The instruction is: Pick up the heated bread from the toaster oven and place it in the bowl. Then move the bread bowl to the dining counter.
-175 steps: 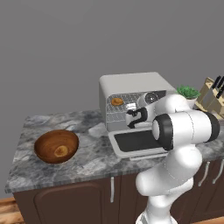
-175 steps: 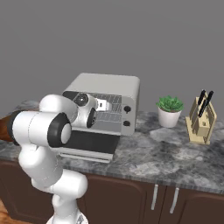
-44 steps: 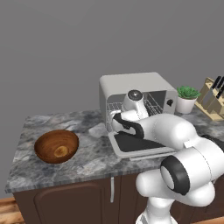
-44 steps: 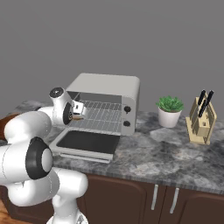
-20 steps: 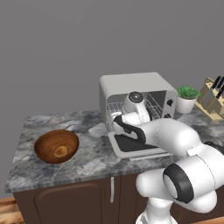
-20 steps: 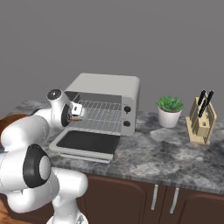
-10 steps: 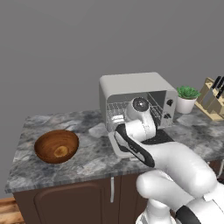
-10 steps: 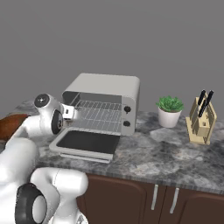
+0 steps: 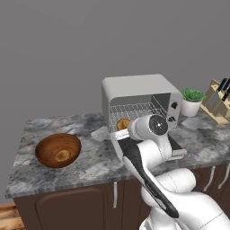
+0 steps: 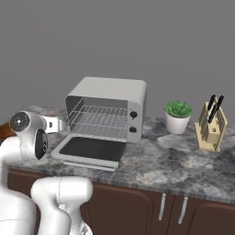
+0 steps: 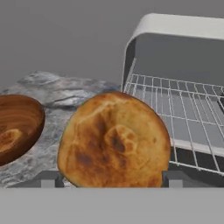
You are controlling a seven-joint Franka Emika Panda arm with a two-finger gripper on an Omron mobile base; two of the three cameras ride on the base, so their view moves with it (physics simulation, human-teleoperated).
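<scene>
Bread (image 11: 114, 140) sits clamped between the fingers of the pincer (image 11: 113, 179), standing on edge and hiding much of what lies ahead; in the left base view it shows as a small golden spot (image 9: 122, 124) just at the mouth of the toaster oven (image 9: 139, 101). The wire rack (image 11: 183, 113) lies ahead and to one side of the pincer, close by, and the bowl (image 11: 17, 124) rests on the table (image 11: 61, 94) off to the other side, well apart. The grip looks to be on the lower rim only, though the contact is hard to make out. A fast swing toward the bowl could let the disc pivot or slip out onto the table. Its edge might also catch the oven frame or dropped door (image 10: 89, 149) on the way, and letting go too high could bounce it off the bowl's rim.
</scene>
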